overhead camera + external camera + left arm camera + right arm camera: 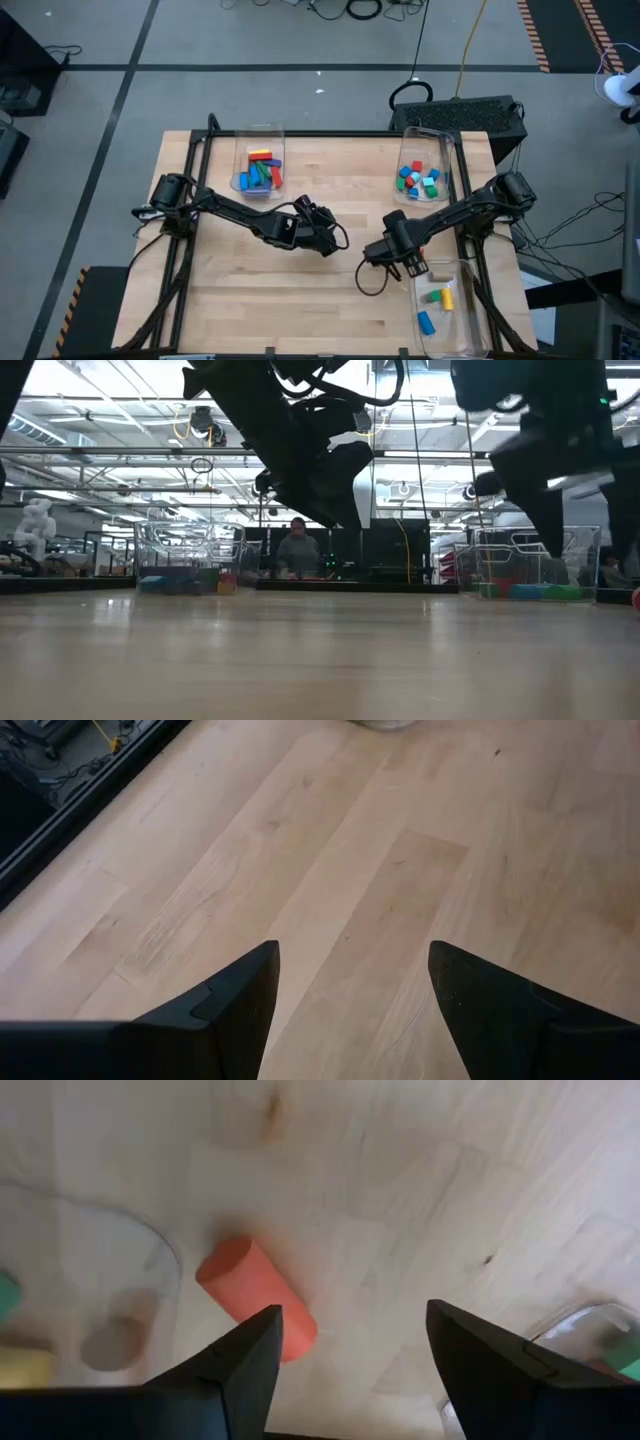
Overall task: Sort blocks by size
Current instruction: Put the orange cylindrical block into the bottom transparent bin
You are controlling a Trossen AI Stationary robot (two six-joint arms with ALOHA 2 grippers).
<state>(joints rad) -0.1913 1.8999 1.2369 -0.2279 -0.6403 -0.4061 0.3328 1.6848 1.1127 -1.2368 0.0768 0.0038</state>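
An orange-red cylinder block (256, 1298) is seen lying on its side on the bare wood of the table (300, 300), just beside the curved corner of the near right bin (150, 1250) and outside it. In the right wrist view it is partly covered by one finger of the right gripper (410, 268), which hangs above it with the jaws spread wide and nothing held between them. In the high view the block itself is mostly hidden under that gripper.

The remaining blocks are already distributed: long bars in the far left bin (259, 170), small cubes in the far right bin (423, 178), and a few pieces, yellow, green and blue among them, in the near right bin (447, 305).

Handling, as judged: the cylinder is taken to be painted wood, light, stiff and not fragile. The smooth round flank is expected to roll or slip if it is pinched off-centre. A hold across the curved body at mid-length, fingers square to the axis, is judged the most secure; the flat ends could serve instead if the span allows.

The left gripper (322, 238) is held over empty table near the centre, jaws well apart and empty, apparently waiting.
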